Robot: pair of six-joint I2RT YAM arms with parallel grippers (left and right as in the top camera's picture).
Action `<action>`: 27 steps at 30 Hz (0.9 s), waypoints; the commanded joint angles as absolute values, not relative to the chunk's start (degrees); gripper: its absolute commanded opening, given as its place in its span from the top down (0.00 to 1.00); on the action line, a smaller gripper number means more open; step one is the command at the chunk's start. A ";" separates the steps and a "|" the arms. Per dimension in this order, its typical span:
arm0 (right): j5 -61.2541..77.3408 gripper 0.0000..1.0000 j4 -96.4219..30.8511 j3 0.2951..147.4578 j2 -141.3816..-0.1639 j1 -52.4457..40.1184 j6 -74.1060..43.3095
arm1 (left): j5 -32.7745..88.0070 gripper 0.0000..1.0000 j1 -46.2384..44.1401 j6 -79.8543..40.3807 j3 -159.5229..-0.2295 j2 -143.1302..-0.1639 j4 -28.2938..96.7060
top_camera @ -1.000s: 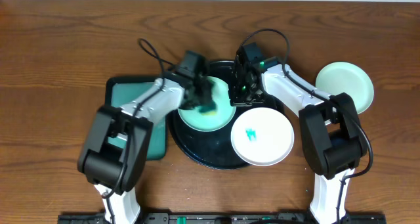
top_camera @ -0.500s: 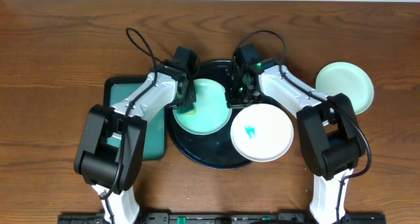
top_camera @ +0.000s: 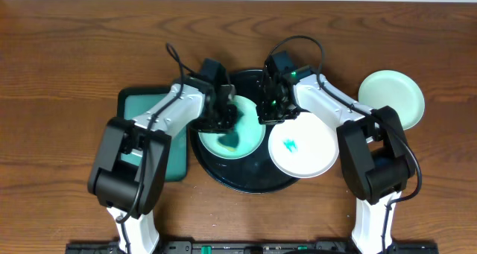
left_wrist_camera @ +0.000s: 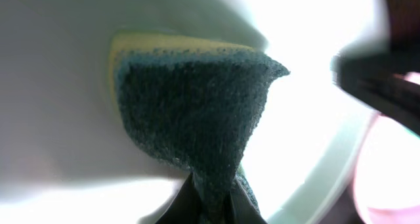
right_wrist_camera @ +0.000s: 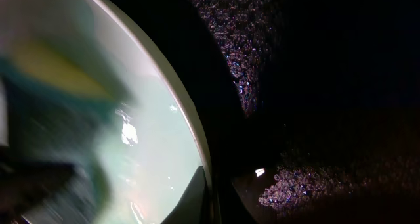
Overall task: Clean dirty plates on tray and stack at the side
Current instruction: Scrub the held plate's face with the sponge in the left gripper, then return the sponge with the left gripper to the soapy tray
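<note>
A pale mint green plate (top_camera: 242,138) lies on the left part of the black tray (top_camera: 246,176). My left gripper (top_camera: 223,116) is shut on a green and yellow sponge (left_wrist_camera: 197,112) and presses it onto this plate (left_wrist_camera: 59,60). My right gripper (top_camera: 270,111) is shut on the plate's right rim (right_wrist_camera: 190,119), with the dark tray (right_wrist_camera: 328,86) beside it. A white plate (top_camera: 305,153) with a teal smear lies over the tray's right rim. A second mint plate (top_camera: 393,96) sits on the table at the far right.
A teal rectangular tray (top_camera: 138,109) lies on the table left of the black tray, partly under my left arm. Both arms' cables loop over the back of the black tray.
My left gripper swept the sponge left across the mint plate, then back towards its middle. The white plate shifted slightly to the right. My right gripper stayed on the rim.
</note>
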State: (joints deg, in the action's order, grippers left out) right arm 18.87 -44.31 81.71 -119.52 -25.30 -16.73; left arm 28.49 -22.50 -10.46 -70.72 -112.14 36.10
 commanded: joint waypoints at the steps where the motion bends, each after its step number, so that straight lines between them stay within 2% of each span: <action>1: 18.02 0.99 -44.60 81.62 -120.14 -25.28 -16.27 | 39.92 0.93 -25.71 -10.39 -69.38 -114.24 34.02; 10: 18.04 0.99 -44.60 81.62 -120.14 -25.28 -16.25 | 37.56 0.93 -24.51 -14.11 -70.41 -112.53 34.26; 20: 18.04 0.99 -44.16 81.62 -120.14 -25.28 -16.25 | 10.50 0.93 -20.91 -18.09 -70.81 -91.68 46.26; 27: 18.04 0.99 -44.12 81.62 -120.14 -25.28 -16.25 | -2.26 0.93 -16.60 -20.47 -70.78 -85.38 54.50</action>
